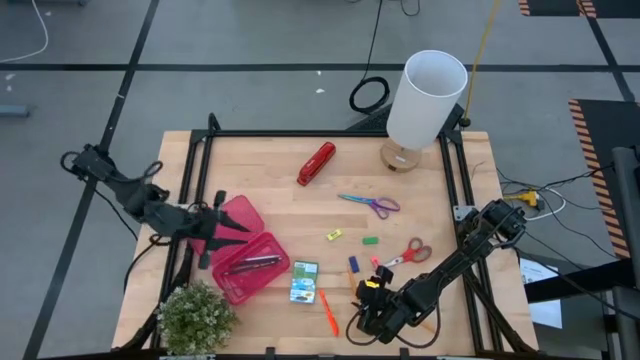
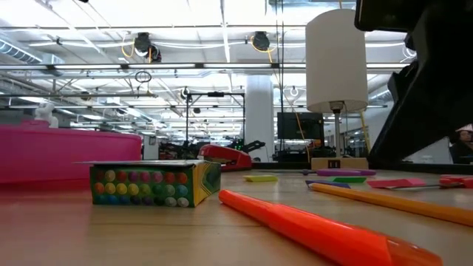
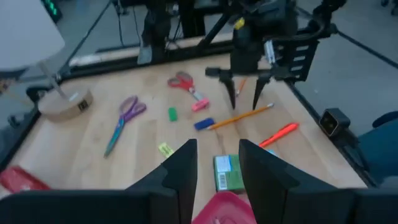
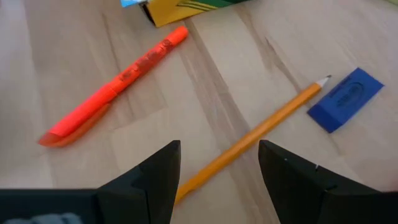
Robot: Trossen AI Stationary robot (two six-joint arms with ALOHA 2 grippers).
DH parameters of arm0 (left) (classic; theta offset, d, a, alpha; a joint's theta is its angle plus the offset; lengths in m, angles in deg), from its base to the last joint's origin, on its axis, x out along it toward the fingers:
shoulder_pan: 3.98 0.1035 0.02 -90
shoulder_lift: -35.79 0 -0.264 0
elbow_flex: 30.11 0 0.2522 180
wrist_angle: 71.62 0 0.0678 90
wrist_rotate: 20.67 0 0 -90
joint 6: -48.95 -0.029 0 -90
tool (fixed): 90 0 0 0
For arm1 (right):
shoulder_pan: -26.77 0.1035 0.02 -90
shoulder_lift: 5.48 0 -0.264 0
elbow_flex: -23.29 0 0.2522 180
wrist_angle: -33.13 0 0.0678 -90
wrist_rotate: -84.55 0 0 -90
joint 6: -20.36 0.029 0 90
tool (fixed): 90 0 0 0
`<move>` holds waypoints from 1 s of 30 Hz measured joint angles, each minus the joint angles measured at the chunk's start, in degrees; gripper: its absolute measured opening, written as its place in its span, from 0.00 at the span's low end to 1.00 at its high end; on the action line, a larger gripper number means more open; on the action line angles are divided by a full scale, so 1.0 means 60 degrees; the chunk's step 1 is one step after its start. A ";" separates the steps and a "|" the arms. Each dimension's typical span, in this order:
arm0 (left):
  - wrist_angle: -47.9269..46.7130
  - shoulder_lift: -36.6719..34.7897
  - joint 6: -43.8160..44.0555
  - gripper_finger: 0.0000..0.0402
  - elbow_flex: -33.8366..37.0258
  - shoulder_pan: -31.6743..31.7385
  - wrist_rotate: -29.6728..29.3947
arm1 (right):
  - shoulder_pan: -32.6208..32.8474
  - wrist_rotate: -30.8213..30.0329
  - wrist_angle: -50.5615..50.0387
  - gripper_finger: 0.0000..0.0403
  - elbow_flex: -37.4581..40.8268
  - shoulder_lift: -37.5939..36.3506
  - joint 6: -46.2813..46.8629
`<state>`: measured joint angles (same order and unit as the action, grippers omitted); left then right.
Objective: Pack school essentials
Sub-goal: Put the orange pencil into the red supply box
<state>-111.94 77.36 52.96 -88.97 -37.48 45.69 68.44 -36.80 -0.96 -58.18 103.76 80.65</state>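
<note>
The right gripper [image 4: 217,171] hangs low over the front part of the wooden table [image 1: 280,180], with its two fingers spread apart and nothing between them. Directly under the gap lies a yellow pencil [image 4: 249,142], placed diagonally, not touched by either finger. Just beside the pencil tip is a blue eraser [image 4: 346,99], and on the other side lies an orange pen [image 4: 115,84], near the corner of the crayon box [image 1: 304,282]. Further away on the table are the red-handled scissors [image 1: 408,254] and the purple-teal scissors [image 1: 370,204]. The left gripper [image 3: 216,168] waits over the pink case [image 1: 245,262] at the left side, fingers open and holding nothing.
</note>
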 joint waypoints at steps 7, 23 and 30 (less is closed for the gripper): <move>0.0014 0.0271 -0.0133 0.30 0.0003 0.0022 -0.1020 | -0.0174 0.0007 -0.0006 0.52 0.0006 0.0057 -0.0209; 0.0238 0.0886 0.0717 0.30 0.0004 0.0034 -0.0988 | -0.0252 0.0316 -0.0036 0.46 0.0231 0.0060 0.0091; 0.0236 0.0882 0.0829 0.30 0.0004 0.0034 -0.0985 | -0.0259 0.0477 0.0748 0.39 0.0713 0.0060 0.0058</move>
<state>-110.52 82.66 57.93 -88.95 -37.27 39.79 66.89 -33.94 3.53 -53.90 104.12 81.00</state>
